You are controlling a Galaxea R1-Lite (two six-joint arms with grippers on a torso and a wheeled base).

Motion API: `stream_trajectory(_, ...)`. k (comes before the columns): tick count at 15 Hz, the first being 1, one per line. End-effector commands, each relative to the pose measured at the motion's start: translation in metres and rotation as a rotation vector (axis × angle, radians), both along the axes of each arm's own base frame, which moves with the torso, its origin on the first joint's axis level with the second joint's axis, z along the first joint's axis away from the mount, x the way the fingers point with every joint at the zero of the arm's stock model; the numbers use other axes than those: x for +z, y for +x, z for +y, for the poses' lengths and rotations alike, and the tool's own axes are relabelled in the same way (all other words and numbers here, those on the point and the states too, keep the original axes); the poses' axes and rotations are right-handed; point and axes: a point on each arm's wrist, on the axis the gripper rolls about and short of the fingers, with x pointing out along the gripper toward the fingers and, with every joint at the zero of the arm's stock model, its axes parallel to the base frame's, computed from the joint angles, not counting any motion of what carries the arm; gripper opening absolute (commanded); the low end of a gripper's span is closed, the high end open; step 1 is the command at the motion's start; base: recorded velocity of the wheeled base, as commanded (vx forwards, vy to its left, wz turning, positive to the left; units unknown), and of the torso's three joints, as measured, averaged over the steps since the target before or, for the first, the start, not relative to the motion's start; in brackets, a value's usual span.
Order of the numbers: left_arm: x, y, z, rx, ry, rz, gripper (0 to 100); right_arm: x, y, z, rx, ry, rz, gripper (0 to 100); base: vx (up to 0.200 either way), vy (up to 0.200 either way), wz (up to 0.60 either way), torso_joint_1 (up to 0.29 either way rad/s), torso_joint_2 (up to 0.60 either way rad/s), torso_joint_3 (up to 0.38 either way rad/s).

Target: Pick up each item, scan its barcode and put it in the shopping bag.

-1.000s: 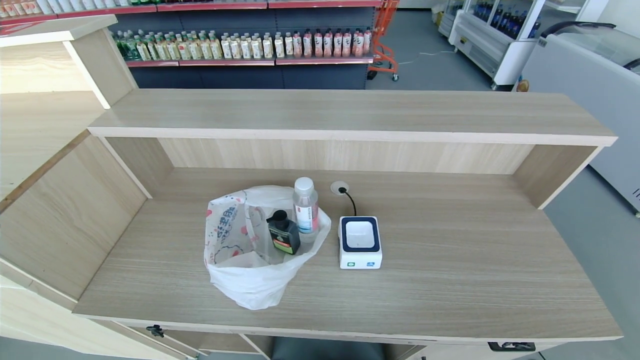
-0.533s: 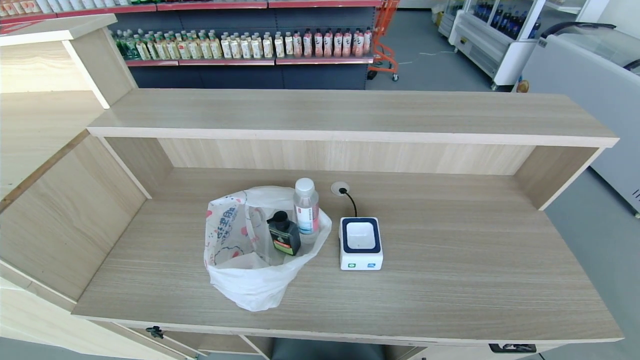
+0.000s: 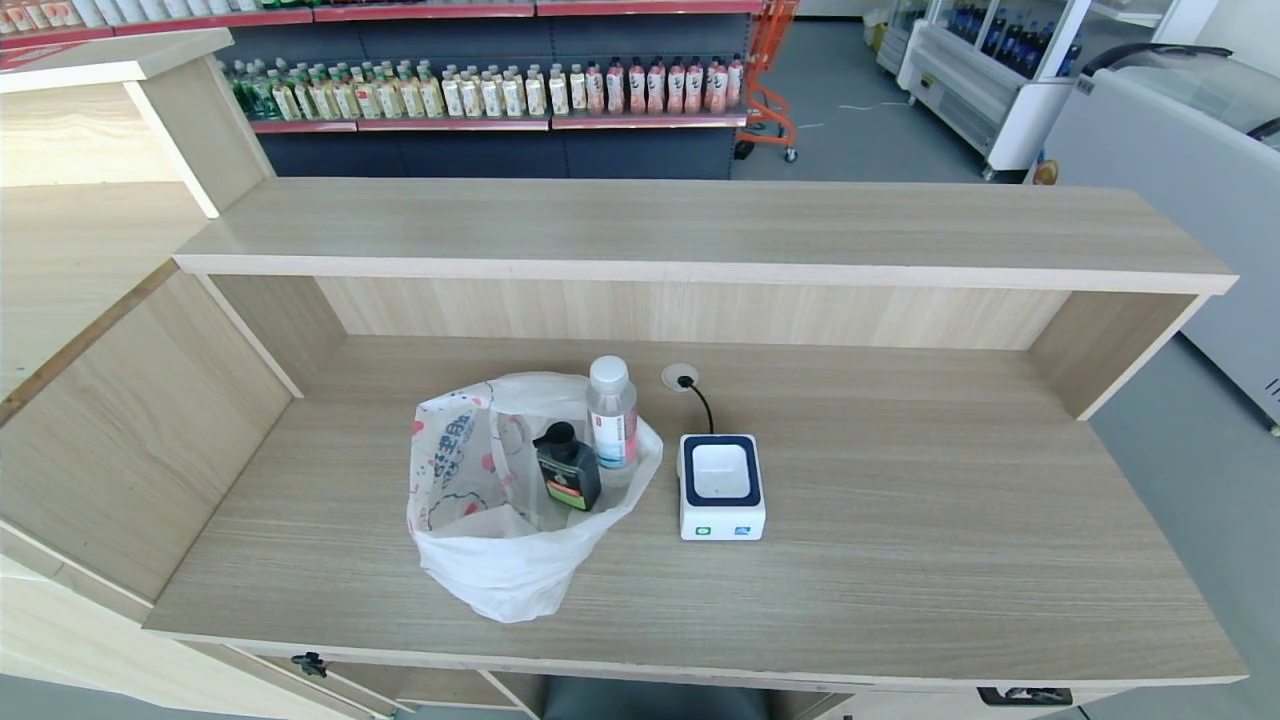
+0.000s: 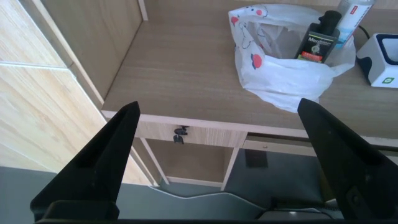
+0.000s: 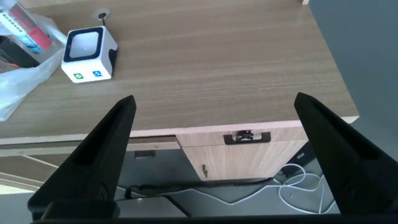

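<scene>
The wooden counter [image 3: 900, 560] was the biggest thing in front of me. The white shopping bag [image 3: 480, 560] sat on it, on my left side, with its mouth pulled wide open. I think it was left that way so things could drop in easily.

My left gripper [image 4: 219, 104] hung well above table height, in front of the counter's front edge, with its fingers spread wide and nothing between them. My right gripper [image 5: 216, 98] hung the same way on the other side, also spread wide and holding nothing. I think they hung back because both items I could see were already packed.

The little white scanner [image 3: 721, 485] sat just beside the bag with its window facing up. That spot made sense, since an item could pass over it on the way in.

The clear bottle [image 3: 611, 410] stood upright inside the bag, at the side near the scanner. The smaller dark bottle [image 3: 568, 465] stood just in front of it, also in the bag.
</scene>
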Motion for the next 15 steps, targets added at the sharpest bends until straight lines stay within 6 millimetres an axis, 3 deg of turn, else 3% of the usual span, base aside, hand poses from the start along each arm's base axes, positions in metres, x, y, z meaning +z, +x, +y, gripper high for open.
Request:
stream_trajectory(1,0.0000,0.0000,0.0000,0.000,0.000,-0.001,100,0.0000,0.0003,0.0001,0.005,-0.010,0.003,100,0.000,0.000,0.00,0.000,0.00,0.000)
stream_trajectory(5,0.0000,0.0000,0.0000,0.000,0.000,-0.001,100,0.0000,0.0005,0.0013,0.062,-0.171,-0.002,100,0.000,0.000,0.00,0.000,0.00,0.000)
stream_trajectory(15,0.0000,0.0000,0.0000,0.000,0.000,-0.001,100,0.0002,0.0006,0.0013,0.060,-0.121,-0.007,100,0.000,0.000,0.00,0.000,0.00,0.000)
